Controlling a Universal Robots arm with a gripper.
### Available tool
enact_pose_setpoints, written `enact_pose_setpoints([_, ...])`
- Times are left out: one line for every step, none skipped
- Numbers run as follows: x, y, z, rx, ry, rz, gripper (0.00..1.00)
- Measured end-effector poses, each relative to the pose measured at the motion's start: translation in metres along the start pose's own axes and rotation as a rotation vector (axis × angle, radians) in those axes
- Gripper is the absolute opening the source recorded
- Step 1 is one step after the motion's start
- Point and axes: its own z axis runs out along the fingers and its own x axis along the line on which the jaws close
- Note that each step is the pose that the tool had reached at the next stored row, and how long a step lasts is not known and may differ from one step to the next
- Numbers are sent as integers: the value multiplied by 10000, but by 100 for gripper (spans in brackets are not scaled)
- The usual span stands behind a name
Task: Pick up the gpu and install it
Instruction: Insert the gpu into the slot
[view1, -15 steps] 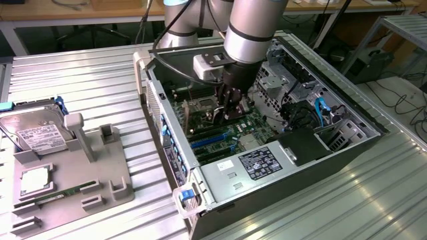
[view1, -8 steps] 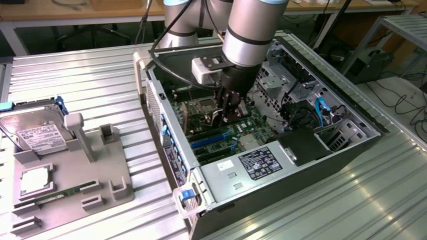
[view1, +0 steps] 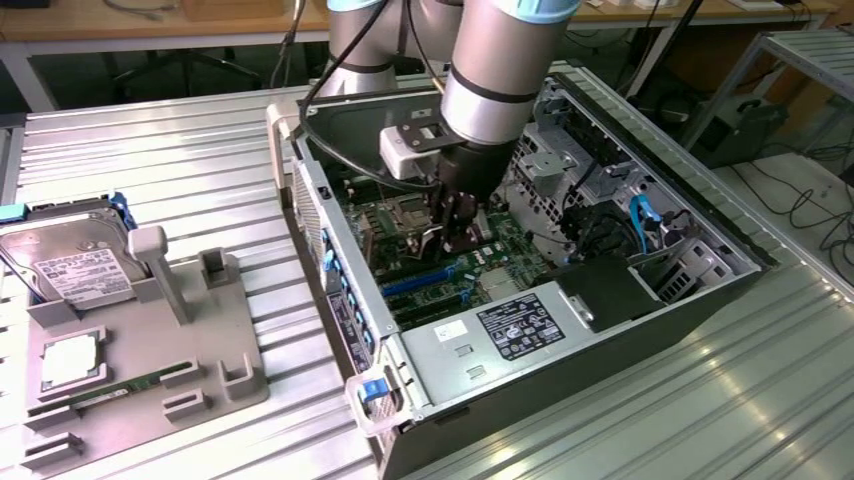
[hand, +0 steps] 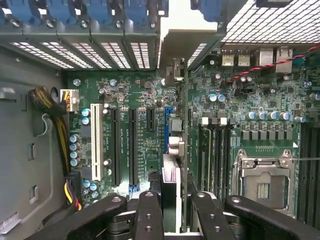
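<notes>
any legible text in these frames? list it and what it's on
No text reads clearly.
Hard drive white label: print too small.
Power supply black label: white print, blurred.
Motherboard silkscreen between slots: too small.
Gpu, held edge-on in the hand: no readable marking.

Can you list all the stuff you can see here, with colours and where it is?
computer case: 1, black and silver, open, on the metal table
motherboard: 1, green, inside the case
gpu: 1, green card seen edge-on, upright over the blue slot, between the gripper's fingers
white slot: 1, white, on the motherboard
power supply: 1, silver with black label, in the case
grey holder tray: 1, grey, exterior view's left
hard drive: 1, silver with white label, in the tray
memory stick: 1, green, in the tray
gripper: 1, black, inside the case
</notes>
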Motion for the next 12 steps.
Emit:
enact_pose_setpoints([0, 5, 17, -1, 1, -1, 27])
enact_pose_setpoints([1, 10, 33, -4, 0, -1, 27])
enact_pose_setpoints([1, 16, 50, -5, -1, -1, 27])
enact_pose_setpoints([1, 18, 61, -7, 0, -1, 27])
enact_pose_setpoints([1, 18, 66, -7, 0, -2, 27])
enact_pose_setpoints([1, 18, 67, -8, 2, -2, 27])
enact_pose_setpoints([1, 18, 68, -9, 3, -2, 27])
enact_pose_setpoints([1, 21, 69, -8, 2, 0, 27])
enact_pose_setpoints([1, 25, 70, -7, 0, 1, 27])
enact_pose_setpoints([1, 27, 71, -7, 0, -1, 27])
enact_pose_setpoints([0, 37, 73, -6, -2, -1, 27])
enact_pose_setpoints([6, 40, 73, -7, -1, -3, 27])
